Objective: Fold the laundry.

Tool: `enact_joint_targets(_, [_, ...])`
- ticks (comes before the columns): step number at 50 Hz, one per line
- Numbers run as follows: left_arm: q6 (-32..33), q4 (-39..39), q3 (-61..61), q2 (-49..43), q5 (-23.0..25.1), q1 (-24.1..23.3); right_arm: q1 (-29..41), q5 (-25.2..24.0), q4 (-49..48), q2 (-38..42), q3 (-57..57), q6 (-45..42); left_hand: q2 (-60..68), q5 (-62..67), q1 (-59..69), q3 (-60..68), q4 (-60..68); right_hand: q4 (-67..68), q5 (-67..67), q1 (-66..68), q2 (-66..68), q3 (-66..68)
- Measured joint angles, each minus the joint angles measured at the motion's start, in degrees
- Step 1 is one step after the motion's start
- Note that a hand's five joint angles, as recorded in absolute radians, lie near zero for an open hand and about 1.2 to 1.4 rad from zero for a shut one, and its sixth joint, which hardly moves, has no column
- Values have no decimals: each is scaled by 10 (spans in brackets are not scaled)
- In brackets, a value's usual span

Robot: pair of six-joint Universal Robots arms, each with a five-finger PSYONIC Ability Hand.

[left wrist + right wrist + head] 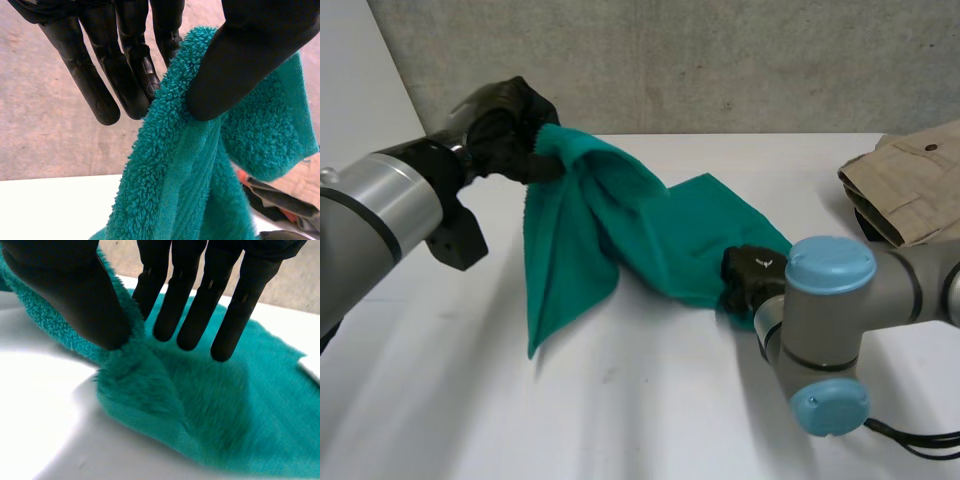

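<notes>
Sloping teal towel (650,235), left robot hand (505,122) pinching high end, right robot hand (752,272) low end

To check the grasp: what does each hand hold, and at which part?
Both hold the teal towel: the left hand pinches a raised top edge, the right hand pinches an edge near the table.

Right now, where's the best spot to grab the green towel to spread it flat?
Probably the loose bottom corner of the towel, pinched from the near side of the table. It hangs free below the left hand, while the right hand pinches the other end down low.
</notes>
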Motion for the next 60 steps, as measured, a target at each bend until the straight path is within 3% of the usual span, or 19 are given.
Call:
enact_joint_targets(8, [-9, 7, -22, 9, 3, 45, -49, -51, -1, -100, 5, -36, 0, 0, 0, 0, 0, 34, 19, 1, 15, 29])
enact_joint_targets(11, [-1, 8, -38, -2, 8, 67, -81, -104, 28, -171, -10, -94, 0, 0, 0, 0, 0, 35, 19, 1, 15, 29])
enact_joint_targets(15, [23, 16, -56, -36, 21, 83, -98, -150, 105, -205, -52, -176, 0, 0, 0, 0, 0, 35, 19, 1, 15, 30])
enact_joint_targets(20, [73, 36, -65, -116, 47, 94, -95, -178, 237, -181, -125, -261, 0, 0, 0, 0, 0, 35, 19, 1, 15, 30])
enact_joint_targets(24, [113, 55, -51, -195, 57, 94, -69, -181, 296, -122, -172, -294, 0, 0, 0, 0, 0, 36, 22, 1, 15, 31])
enact_joint_targets(29, [146, 74, -12, -280, 35, 95, -34, -166, 309, -41, -213, -306, 0, 0, 0, 0, 0, 36, 22, 1, 15, 31])
enact_joint_targets(31, [159, 79, 9, -308, 16, 96, -20, -150, 304, -6, -227, -306, -102, -72, -67, -93, -97, 36, 22, 1, 15, 31])
enact_joint_targets(32, [166, 80, 18, -317, 6, 97, -13, -141, 300, 10, -233, -306, -195, -158, -166, -181, -187, 36, 22, 1, 15, 31])
enact_joint_targets(33, [170, 81, 22, -320, 2, 97, -11, -137, 298, 16, -235, -306, -195, -158, -166, -181, -187, 36, 22, 1, 15, 31])
enact_joint_targets(35, [185, 78, 31, -322, -12, 97, 0, -115, 290, 38, -242, -305, -374, -348, -364, -370, -378, 36, 22, 1, 15, 31])
enact_joint_targets(37, [199, 74, 30, -312, -18, 96, 6, -100, 282, 47, -242, -303, -448, -421, -420, -438, -450, 36, 22, 1, 15, 31])
enact_joint_targets(42, [247, 67, -15, -241, -11, 77, 9, -86, 260, 36, -215, -300, -559, -530, -521, -553, -562, 36, 22, 1, 15, 31])
enact_joint_targets(50, [350, 98, -88, -149, -3, 3, 4, -97, 226, -16, -140, -301, -567, -530, -525, -559, -569, 36, 22, 1, 15, 31])
enact_joint_targets(60, [401, 106, 41, -242, -40, -43, 4, -103, 207, -56, -72, -302, -551, -523, -515, -552, -558, 36, 22, 1, 15, 31])
